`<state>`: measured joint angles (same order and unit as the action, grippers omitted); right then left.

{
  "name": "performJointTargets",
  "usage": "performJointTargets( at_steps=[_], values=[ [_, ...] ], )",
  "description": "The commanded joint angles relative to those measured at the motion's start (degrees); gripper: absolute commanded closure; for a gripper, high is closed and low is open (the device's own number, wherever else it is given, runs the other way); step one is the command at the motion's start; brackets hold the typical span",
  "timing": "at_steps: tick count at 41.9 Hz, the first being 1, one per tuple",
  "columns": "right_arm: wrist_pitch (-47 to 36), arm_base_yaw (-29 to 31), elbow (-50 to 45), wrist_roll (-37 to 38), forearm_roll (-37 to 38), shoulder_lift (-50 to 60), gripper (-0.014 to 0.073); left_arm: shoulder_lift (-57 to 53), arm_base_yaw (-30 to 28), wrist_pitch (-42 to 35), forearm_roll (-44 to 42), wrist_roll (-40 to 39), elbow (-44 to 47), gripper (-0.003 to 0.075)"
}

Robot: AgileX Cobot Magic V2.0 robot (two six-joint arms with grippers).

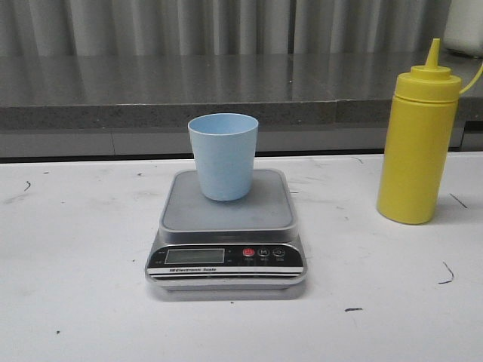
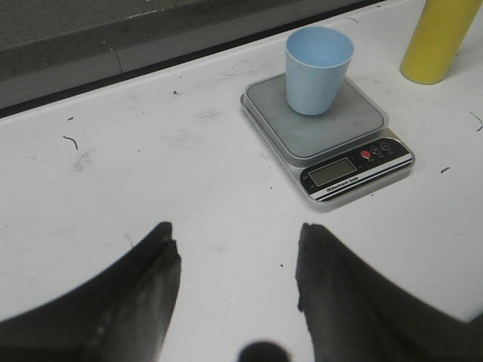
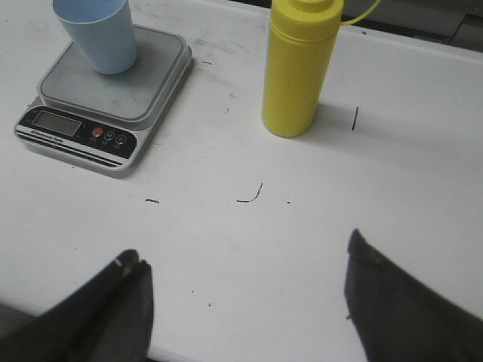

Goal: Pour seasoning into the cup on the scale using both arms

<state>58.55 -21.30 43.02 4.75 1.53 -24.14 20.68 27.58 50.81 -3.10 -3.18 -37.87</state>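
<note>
The light blue cup (image 1: 223,156) stands upright on the steel platform of the silver-grey scale (image 1: 226,226) at the table's middle. The cup shows empty in the left wrist view (image 2: 318,69) and also appears in the right wrist view (image 3: 98,32). The tall yellow seasoning bottle (image 1: 417,143) stands upright to the right of the scale, capped, with its strap sticking out. My left gripper (image 2: 237,235) is open and empty above bare table, short of the scale (image 2: 329,132). My right gripper (image 3: 243,253) is open and empty, short of the bottle (image 3: 299,68). Neither gripper shows in the front view.
A grey stone-like ledge (image 1: 151,98) runs along the back of the white table (image 1: 75,249). A white object (image 1: 464,26) sits on the ledge at the far right. Small dark marks (image 3: 249,197) dot the tabletop.
</note>
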Motion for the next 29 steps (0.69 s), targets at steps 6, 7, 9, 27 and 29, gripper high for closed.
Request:
performJointTargets(
  at_steps=[6, 7, 9, 27, 29],
  values=[
    [-3.4, 0.3, 1.8, -0.9, 1.1, -0.4, 0.0454, 0.4, 0.4, -4.1, 0.3, -0.2, -1.5, 0.0365],
    [-3.4, 0.3, 1.8, -0.9, 1.1, -0.4, 0.0490, 0.4, 0.4, -4.1, 0.3, -0.2, -1.5, 0.0365],
    [-3.4, 0.3, 1.8, -0.9, 1.1, -0.4, 0.0568, 0.4, 0.4, -4.1, 0.3, -0.2, -1.5, 0.0365],
    [-3.3, 0.3, 1.8, -0.9, 1.1, -0.4, 0.0710, 0.4, 0.4, -3.9, 0.4, -0.2, -1.5, 0.0739],
    [-3.3, 0.3, 1.8, -0.9, 1.1, -0.4, 0.0710, 0.4, 0.4, -3.9, 0.4, -0.2, -1.5, 0.0740]
  ],
)
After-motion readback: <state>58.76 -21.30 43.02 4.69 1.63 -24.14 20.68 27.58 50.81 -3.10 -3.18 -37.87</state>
